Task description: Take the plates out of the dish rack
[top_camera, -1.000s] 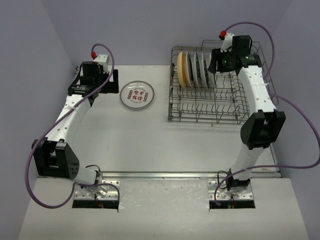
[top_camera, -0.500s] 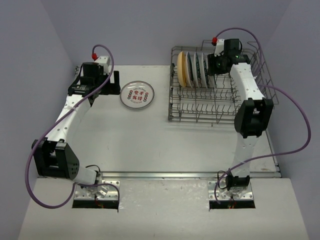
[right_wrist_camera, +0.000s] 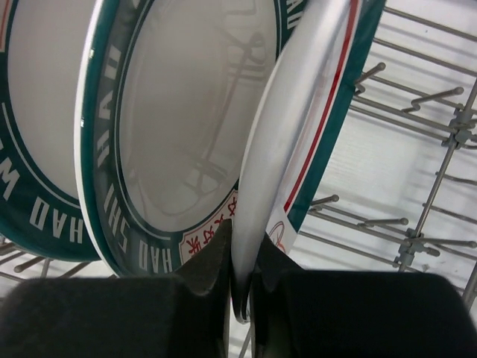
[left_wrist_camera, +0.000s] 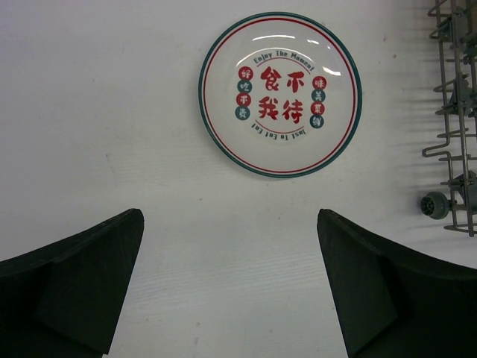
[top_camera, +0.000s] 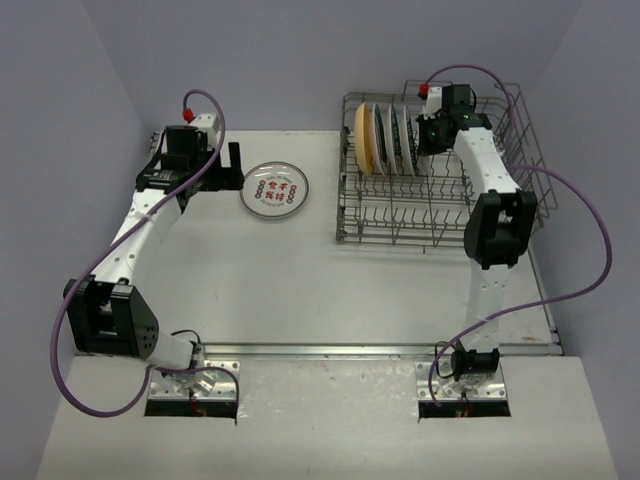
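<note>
Dish rack [top_camera: 410,215]: top view, on tabletop [top_camera: 300,290] at 2 o'clock; plates [top_camera: 385,138] upright in far-left corner.
Right pincer [top_camera: 428,133]: inside rack, at right end of plate row.
Red-character plate [left_wrist_camera: 280,93]: left wrist view, flat on tabletop, 12 o'clock from left pincer [left_wrist_camera: 229,216], jaws wide open.
End plate [right_wrist_camera: 276,149]: right wrist view, rim clamped btwn closed Right pincer fingers [right_wrist_camera: 212,265].

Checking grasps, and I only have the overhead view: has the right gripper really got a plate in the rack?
Observer: Yes; the right wrist view shows the right gripper shut on the rim of a plate standing on edge.
Operator: Which plate?
Observer: White, teal rim band with a thin red line.
Operator: And the left side?
Observer: The left gripper is open, with only table showing between its jaws.
</note>
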Robot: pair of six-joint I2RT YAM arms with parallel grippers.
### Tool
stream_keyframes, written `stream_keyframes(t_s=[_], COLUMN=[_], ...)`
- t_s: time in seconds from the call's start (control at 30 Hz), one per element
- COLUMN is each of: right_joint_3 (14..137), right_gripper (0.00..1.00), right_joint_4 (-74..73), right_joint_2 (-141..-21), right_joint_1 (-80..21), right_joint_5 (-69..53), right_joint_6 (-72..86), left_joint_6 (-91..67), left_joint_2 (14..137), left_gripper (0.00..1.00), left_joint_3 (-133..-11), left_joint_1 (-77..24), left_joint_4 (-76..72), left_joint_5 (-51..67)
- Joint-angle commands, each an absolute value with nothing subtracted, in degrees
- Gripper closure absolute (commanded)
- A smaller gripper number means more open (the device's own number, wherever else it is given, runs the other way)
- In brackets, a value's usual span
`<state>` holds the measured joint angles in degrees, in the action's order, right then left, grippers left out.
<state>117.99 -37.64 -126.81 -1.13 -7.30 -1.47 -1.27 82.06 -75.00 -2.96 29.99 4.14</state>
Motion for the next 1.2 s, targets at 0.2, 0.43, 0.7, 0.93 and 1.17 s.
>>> stream_keyframes(t_s=[0.2,0.43,0.7,0.93,1.17], right_joint_3=[121.2,125.5,108.8,75.2,49.6], right_gripper=[1.0,1.0,1.0,1.0,1.0], right_joint_4=[-36.4,-36.4,-30.6,-17.0,-1.3], right_joint_2=[-116.0,-110.1,-90.3,-64.3,-52.4], right_joint_1=[1.9,7.6,1.4,-25.7,-47.8], right_joint_5=[-15.8,-28.1,-33.2,-12.0,7.0], right_joint_6=[6.8,11.0,-7.7,-42.1,-72.9], left_joint_6=[-3.8,-3.0,-6.3,-11.5,-12.0], left_joint_2=[81.4,79.9,73.5,65.0,60.5], left_gripper=[0.0,0.0,0.0,0.04,0.09], left_joint_3=[-78.7,-80.5,-79.8,-77.4,-73.7], left_joint_1=[-3.0,-2.9,-1.2,-0.6,-0.2], left_joint_4=[30.9,32.5,30.8,29.0,32.1], left_joint_5=[6.5,6.8,23.9,43.4,54.2])
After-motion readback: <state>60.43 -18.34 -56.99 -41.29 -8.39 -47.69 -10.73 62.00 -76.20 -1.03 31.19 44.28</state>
